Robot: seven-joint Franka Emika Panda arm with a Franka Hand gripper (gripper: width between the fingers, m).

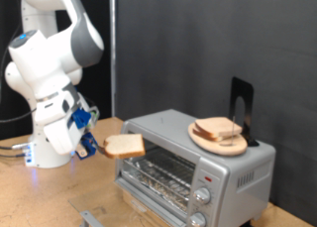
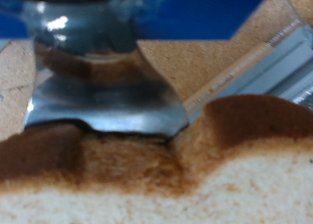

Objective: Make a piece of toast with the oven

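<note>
1. On the metal spatula held by the gripper (image 1: 91, 145), tan-brown crust edge showing: the piece of toast (image 1: 124, 145), pale, roughly square, held level above the wooden table (image 1: 40, 192).
2. Just beyond, the oven (image 1: 193, 168): silver-grey, boxy, wire rack behind its front, round knobs at the exterior view's right.
3. On top, a round wooden plate (image 1: 205, 141) carrying more bread slices (image 1: 218, 129).
4. Behind, a black backdrop (image 1: 198, 49).

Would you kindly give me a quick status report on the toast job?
End effector shut on spatula carrying bread slice, held in the air. Slice is beside the oven, at the exterior view's left. More bread on the wooden plate atop the oven.
</note>
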